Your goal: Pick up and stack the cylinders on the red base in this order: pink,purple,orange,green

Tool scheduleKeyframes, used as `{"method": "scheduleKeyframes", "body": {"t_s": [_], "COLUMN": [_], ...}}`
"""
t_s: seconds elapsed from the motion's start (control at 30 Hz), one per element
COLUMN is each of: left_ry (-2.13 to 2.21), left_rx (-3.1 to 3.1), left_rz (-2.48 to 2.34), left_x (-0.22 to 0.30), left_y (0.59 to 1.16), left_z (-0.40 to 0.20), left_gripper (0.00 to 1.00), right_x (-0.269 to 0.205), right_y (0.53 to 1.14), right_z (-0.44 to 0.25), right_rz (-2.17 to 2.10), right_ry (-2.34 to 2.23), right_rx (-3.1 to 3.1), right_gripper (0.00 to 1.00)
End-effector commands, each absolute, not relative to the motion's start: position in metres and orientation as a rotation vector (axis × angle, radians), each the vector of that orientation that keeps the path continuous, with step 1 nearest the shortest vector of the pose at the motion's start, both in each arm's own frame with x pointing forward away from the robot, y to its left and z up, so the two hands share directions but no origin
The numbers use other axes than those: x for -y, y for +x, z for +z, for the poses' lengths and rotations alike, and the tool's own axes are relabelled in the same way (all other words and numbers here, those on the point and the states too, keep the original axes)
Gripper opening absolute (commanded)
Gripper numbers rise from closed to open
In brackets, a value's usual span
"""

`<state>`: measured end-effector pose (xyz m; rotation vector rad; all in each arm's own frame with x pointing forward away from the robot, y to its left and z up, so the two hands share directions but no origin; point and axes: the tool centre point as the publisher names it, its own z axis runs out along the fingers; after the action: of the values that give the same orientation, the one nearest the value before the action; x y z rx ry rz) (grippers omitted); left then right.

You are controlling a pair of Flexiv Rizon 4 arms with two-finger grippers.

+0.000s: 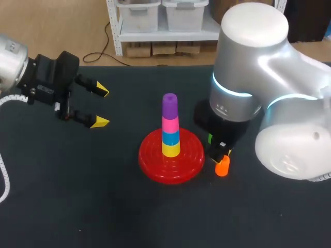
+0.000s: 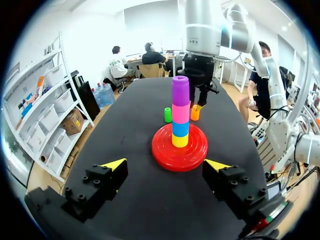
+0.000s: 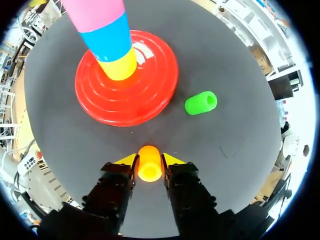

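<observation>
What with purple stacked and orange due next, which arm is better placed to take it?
Right. The right gripper has the orange cylinder between both fingers, close beside the red base. The left gripper hangs open and empty, off on the base's other side.

Head view: the right arm [image 1: 269, 103] covers the right pincer [image 3: 149, 161] and all but a sliver of the green cylinder [image 1: 210, 138]; the orange cylinder [image 1: 222, 167] shows only in part. Right wrist view: the stack [image 3: 112, 47] is cut off at the pink cylinder [image 3: 95, 12].
</observation>
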<state>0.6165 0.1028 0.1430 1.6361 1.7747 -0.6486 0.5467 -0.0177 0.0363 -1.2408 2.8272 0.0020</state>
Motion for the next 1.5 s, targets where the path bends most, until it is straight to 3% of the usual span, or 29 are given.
{"method": "scheduleKeyframes", "body": {"t_s": [0.03,0.6,0.93,1.5], "left_ry": [1.636,1.636,1.636,1.636], "left_rx": [-1.77,-1.77,-1.77,-1.77], "left_rz": [-0.651,-0.651,-0.651,-0.651], "left_x": [-0.103,-0.103,-0.103,-0.103], "left_y": [0.617,0.617,0.617,0.617], "left_z": [0.142,0.142,0.142,0.142], "left_gripper": [1.0,1.0,1.0,1.0], "right_x": [0.025,-0.002,-0.046,-0.092], "right_y": [0.546,0.587,0.594,0.591], "right_z": [0.055,0.174,0.238,0.24], "right_rz": [-0.004,0.006,0.086,0.084], "right_ry": [-1.216,-1.196,-1.304,-1.381], "right_rx": [-2.808,-2.685,-2.548,-2.494], "right_gripper": [0.0,0.0,0.0,0.0]}}
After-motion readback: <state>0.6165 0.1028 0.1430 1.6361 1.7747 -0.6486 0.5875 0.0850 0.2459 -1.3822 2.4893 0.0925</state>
